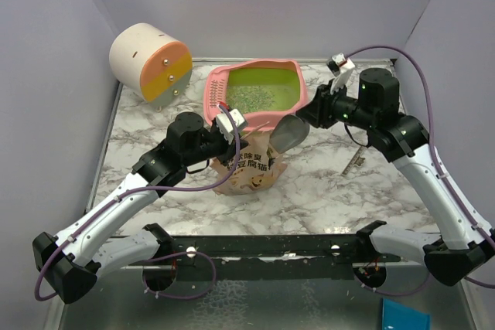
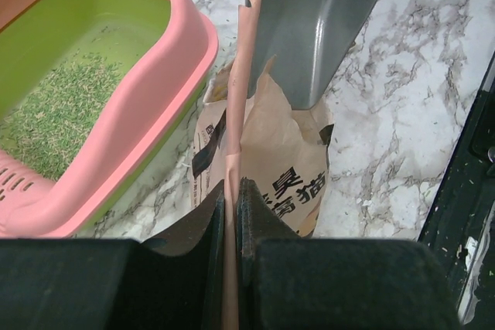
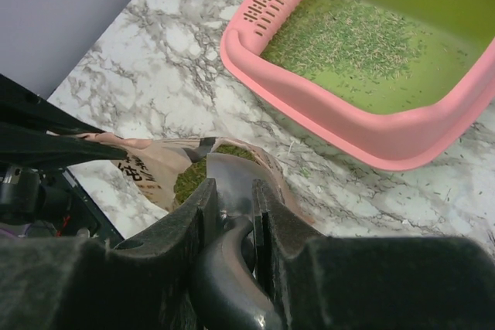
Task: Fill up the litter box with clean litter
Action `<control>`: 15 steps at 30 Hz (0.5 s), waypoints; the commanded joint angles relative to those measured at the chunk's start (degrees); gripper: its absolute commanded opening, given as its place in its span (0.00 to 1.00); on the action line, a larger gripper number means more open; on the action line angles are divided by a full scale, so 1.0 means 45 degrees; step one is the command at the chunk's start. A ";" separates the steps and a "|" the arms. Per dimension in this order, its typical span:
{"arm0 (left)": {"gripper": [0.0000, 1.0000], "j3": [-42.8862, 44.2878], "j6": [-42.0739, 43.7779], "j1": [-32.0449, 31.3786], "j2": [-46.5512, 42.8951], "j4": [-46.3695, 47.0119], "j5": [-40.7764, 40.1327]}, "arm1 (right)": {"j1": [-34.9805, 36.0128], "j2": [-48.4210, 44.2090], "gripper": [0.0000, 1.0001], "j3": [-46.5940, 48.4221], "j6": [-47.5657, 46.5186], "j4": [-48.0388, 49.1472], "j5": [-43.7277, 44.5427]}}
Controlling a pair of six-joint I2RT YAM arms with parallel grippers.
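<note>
I see left hand (image 2: 230,214) pinched shut on pouch (image 1: 246,169) rim | right hand (image 3: 232,214) clamped on grey scoop (image 1: 288,132) handle – blade in pouch mouth | litter box (image 1: 219,84) mid-table, beyond pouch – clean litter (image 1: 254,96) thin across basin

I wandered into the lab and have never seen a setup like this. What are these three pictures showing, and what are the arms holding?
You see two robot arms bolted to a marble-patterned table. The wide picture comes from a fixed camera above and behind them; the other two come from a small camera on each wrist, looking past that arm's own fingers. The left gripper is shut on the top edge of a beige pouch, holding it open. The right gripper is shut on the handle of a grey scoop, whose bowl reaches into the pouch. Behind sits the pink litter box with a thin layer of litter in its green basin. A cream-and-orange cylinder stands at the back left.
</note>
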 commanded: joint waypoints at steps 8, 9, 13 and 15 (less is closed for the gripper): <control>0.00 0.0486 -0.0439 -0.0085 -0.0232 0.0778 0.0714 | 0.1848 0.0554 0.01 -0.1649 0.0163 0.2268 0.1302; 0.00 0.0405 -0.0482 -0.0102 -0.0306 0.0823 0.0730 | 0.2069 0.0782 0.01 -0.1770 0.0124 0.2353 0.1606; 0.00 0.0147 -0.0619 -0.0104 -0.0566 0.0902 0.0712 | 0.3024 0.1585 0.01 -0.2150 -0.0107 0.2710 0.3463; 0.00 0.0040 -0.0675 -0.0119 -0.0623 0.0913 0.0721 | 0.3396 0.1926 0.01 -0.2270 -0.0199 0.2874 0.4142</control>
